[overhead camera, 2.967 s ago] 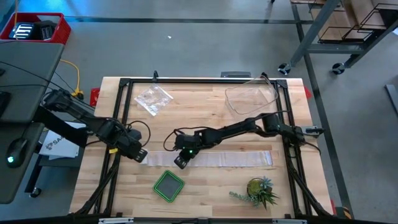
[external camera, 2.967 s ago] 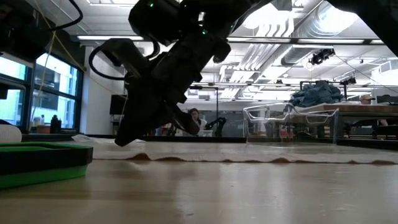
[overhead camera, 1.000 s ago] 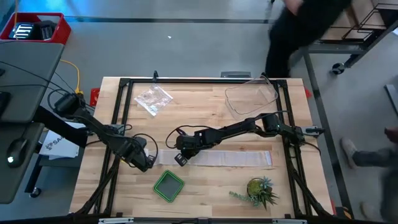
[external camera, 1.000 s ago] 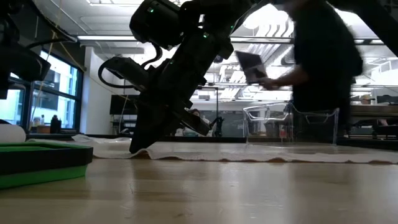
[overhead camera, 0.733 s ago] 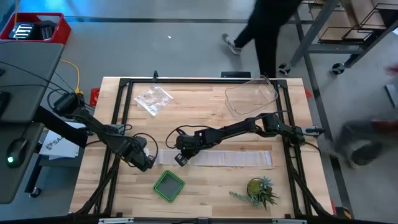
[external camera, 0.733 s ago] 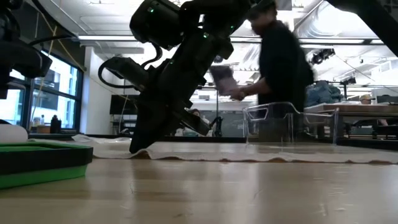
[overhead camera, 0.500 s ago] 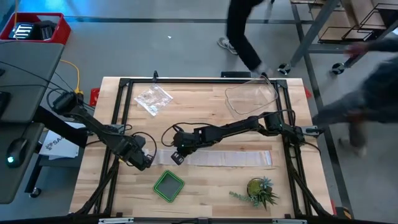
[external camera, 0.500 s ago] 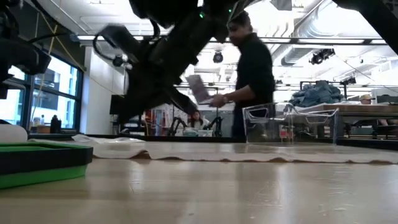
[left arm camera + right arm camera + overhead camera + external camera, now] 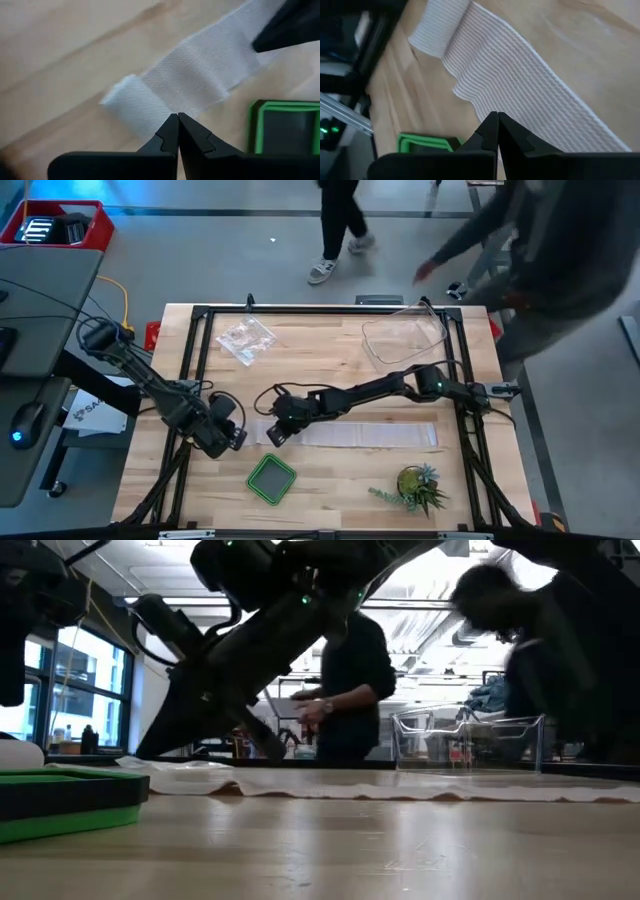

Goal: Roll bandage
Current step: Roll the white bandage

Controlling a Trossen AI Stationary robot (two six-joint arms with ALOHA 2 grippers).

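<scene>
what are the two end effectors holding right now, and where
Nothing. Both the left end effector and the right end effector are shut empty above the bandage.

Thin white gauze bandage strip (image 9: pixel 345 434): white, fine ribbed weave seen up close. Pale blond wood plank table (image 9: pixel 330 370) striped by its boards. Square tray (image 9: pixel 271 479): bright green rim, grey inside. Arms and frame black. Small potted plant (image 9: pixel 418 486): green-yellow. Red bin (image 9: pixel 57 225) noted off-table.
</scene>
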